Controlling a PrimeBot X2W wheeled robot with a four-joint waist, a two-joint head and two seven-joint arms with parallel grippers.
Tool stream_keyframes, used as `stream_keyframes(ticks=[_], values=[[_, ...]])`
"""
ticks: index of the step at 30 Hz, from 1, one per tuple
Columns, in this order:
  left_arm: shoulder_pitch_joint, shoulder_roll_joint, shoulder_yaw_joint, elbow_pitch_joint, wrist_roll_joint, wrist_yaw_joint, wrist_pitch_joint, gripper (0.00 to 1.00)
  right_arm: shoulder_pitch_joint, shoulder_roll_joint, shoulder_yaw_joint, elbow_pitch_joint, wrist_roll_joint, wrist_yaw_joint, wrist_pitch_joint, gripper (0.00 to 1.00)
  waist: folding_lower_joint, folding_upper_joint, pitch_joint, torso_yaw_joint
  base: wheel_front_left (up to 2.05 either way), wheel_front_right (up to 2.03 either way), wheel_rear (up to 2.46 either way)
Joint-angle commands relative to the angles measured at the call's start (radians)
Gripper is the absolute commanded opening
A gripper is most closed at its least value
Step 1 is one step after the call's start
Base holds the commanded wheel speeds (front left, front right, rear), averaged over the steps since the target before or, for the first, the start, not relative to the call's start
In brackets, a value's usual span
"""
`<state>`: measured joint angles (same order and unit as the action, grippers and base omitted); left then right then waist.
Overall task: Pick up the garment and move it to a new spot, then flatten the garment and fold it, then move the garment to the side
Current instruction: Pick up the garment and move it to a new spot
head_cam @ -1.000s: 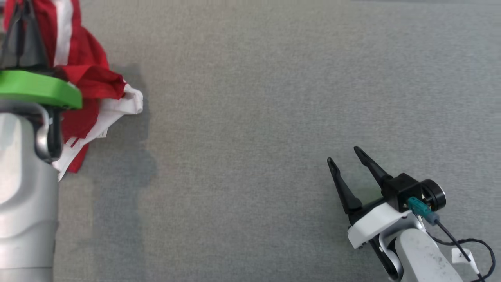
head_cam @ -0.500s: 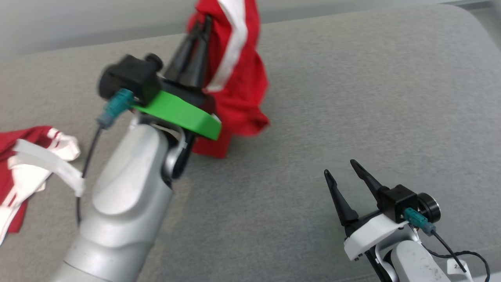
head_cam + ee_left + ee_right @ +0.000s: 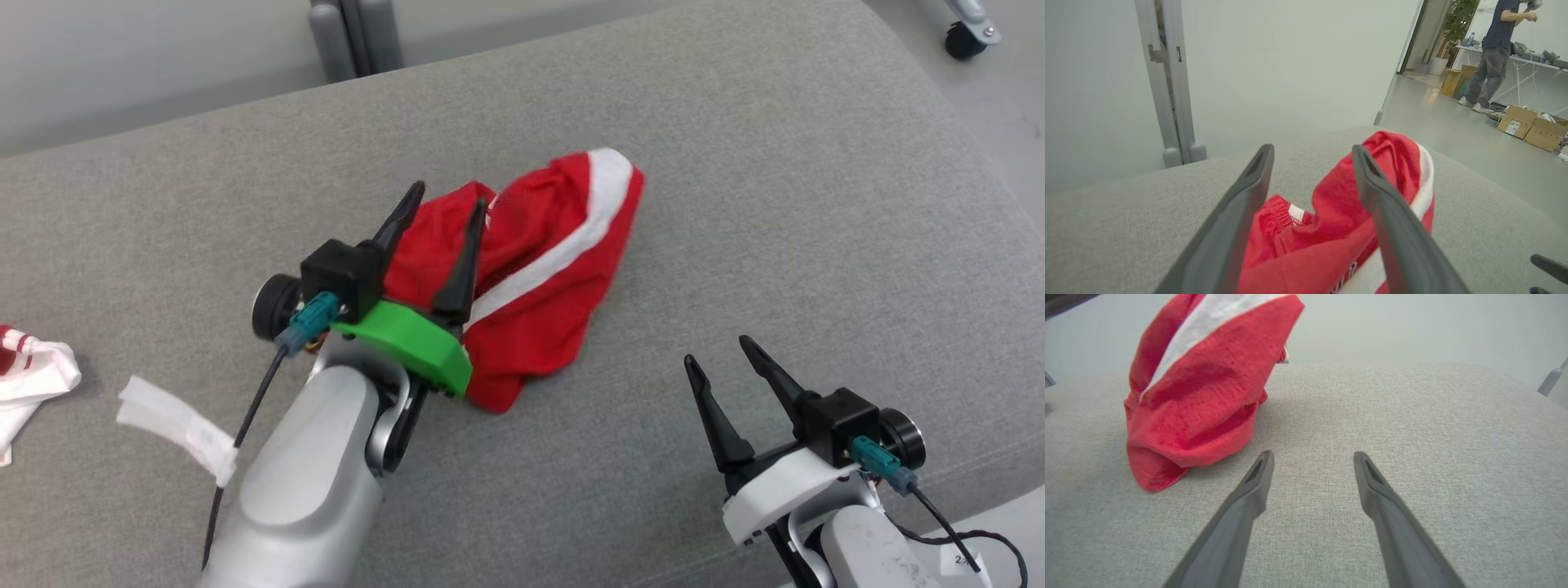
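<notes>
The garment (image 3: 555,269) is red with a broad white stripe. It is still falling, crumpled, towards the grey cushion (image 3: 735,163), near the middle. My left gripper (image 3: 445,208) is open just over the garment's left part, with red cloth showing between and below its spread fingers. The left wrist view shows that gripper (image 3: 1312,149) wide apart above the garment (image 3: 1331,212). My right gripper (image 3: 718,353) stands open at the lower right, apart from the cloth. In the right wrist view the gripper (image 3: 1312,455) has nothing between its fingers, and the garment (image 3: 1208,388) rises ahead to the left.
Another white and red cloth (image 3: 33,376) lies at the cushion's left edge. A white tag (image 3: 175,425) hangs on my left arm's cable. Grey posts (image 3: 355,37) stand behind the cushion, which rounds off at the right. A person (image 3: 1494,53) and cardboard boxes (image 3: 1531,126) are far off.
The head camera has swung. My left gripper, shut on the hanging garment before, has opened, and the garment is still falling towards the cushion. The right gripper stays open.
</notes>
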<state>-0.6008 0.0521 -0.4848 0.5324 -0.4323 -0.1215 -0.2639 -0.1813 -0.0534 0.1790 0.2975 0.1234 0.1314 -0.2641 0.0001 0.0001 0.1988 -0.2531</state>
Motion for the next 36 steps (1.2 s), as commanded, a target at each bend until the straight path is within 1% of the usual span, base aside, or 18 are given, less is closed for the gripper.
stream_keyframes(ticks=[1,2,4,14,18,20,24,27,31,36], values=[[0.042,0.004,0.035,-0.005,0.019,0.013,-0.001,1.00,0.013,-0.001,-0.005,-0.002,0.001,-0.001,-0.001,1.00,-0.0001,-0.0001,-0.020,0.025,0.00,0.00,0.00],[0.069,0.004,0.071,-0.015,0.029,0.023,-0.001,1.00,0.017,-0.001,-0.008,-0.004,0.001,-0.001,-0.001,1.00,-0.0001,-0.0001,-0.027,0.036,0.00,0.00,0.00],[0.118,0.002,0.126,-0.033,0.051,0.029,-0.001,1.00,0.022,0.000,-0.019,-0.010,-0.001,-0.001,-0.001,1.00,-0.0001,-0.0001,-0.038,0.056,0.00,0.00,0.00],[0.367,0.000,0.379,-0.132,0.148,0.029,-0.001,1.00,0.062,0.000,-0.055,-0.010,-0.010,-0.001,-0.001,1.00,-0.0001,-0.0001,-0.094,0.157,0.00,0.00,0.00],[0.460,0.000,0.472,-0.168,0.152,0.032,-0.001,1.00,0.078,0.000,-0.058,-0.008,-0.010,-0.001,-0.001,1.00,-0.0001,-0.0001,-0.108,0.189,0.00,0.00,0.00],[0.503,0.000,0.501,-0.182,0.150,0.031,-0.001,1.00,0.084,0.001,-0.058,-0.006,-0.008,-0.001,-0.001,1.00,-0.0001,-0.0001,-0.112,0.202,0.00,0.00,0.00],[0.569,0.000,0.535,-0.195,0.143,0.030,-0.001,1.00,0.091,0.001,-0.058,0.000,-0.004,-0.001,-0.001,1.00,-0.0001,-0.0001,-0.117,0.226,0.00,0.00,0.00],[0.595,0.000,0.535,-0.204,0.133,0.026,-0.001,1.00,0.088,0.001,-0.056,0.001,-0.002,-0.001,-0.001,1.00,-0.0001,-0.0001,-0.114,0.237,0.00,0.00,0.00],[0.604,0.000,0.516,-0.207,0.121,0.025,-0.001,1.00,0.078,0.000,-0.053,0.003,-0.002,-0.001,-0.001,1.00,-0.0001,-0.0001,-0.105,0.244,0.00,0.00,0.00],[0.573,0.000,0.469,-0.211,0.097,0.025,-0.001,1.00,0.058,-0.003,-0.043,0.006,-0.011,-0.001,-0.001,1.00,-0.0001,-0.0001,-0.084,0.257,0.00,0.00,0.00]])
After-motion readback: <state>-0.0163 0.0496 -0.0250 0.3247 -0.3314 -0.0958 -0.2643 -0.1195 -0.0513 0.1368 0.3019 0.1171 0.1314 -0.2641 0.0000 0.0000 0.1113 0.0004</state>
